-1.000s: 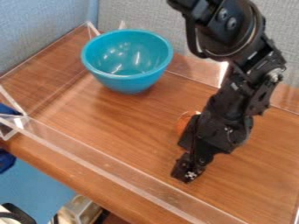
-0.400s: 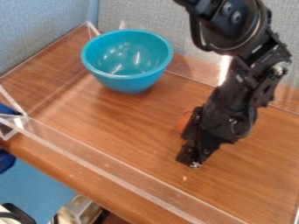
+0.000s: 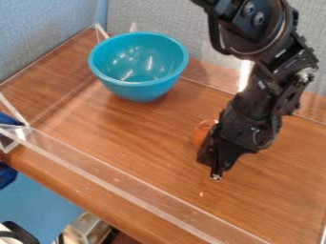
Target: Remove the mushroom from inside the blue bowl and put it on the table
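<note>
Saw the pincer [image 3: 218, 172] closed, pointing down at the counter [image 3: 114, 129], the mushroom [image 3: 203, 132] just behind it, well apart from the bowl [image 3: 137, 65].

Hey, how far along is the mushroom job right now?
Barely begun, it seems. The blue bowl looks empty, and an orange shape that is probably the mushroom sits on the table beside the arm. The shut pincer holds nothing, its tip just above the wood. What's left: picking up the mushroom.

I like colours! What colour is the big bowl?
The bowl is shiny turquoise-blue, seen in the camera view.
</note>
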You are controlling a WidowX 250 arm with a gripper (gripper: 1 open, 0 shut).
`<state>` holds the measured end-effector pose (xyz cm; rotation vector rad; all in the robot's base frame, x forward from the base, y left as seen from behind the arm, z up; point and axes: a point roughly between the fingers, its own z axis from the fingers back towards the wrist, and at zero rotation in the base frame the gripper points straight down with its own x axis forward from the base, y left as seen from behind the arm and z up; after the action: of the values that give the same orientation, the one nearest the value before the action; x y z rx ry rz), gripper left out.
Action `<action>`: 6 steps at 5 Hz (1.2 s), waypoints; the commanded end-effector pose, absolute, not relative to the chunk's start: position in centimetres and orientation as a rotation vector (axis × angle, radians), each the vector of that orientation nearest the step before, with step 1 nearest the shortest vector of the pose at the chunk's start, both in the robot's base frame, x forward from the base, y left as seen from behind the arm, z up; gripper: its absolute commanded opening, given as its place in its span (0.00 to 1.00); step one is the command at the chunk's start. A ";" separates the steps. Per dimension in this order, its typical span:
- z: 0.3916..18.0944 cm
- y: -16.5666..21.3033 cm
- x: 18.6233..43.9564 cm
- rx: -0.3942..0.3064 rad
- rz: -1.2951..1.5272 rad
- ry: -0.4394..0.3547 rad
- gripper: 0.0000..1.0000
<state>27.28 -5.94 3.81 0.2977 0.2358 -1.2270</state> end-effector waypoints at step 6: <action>5.3 -5.9 29.5 0.427 -1.223 0.091 0.00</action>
<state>29.21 -5.76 4.03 0.4130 0.1388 -1.2324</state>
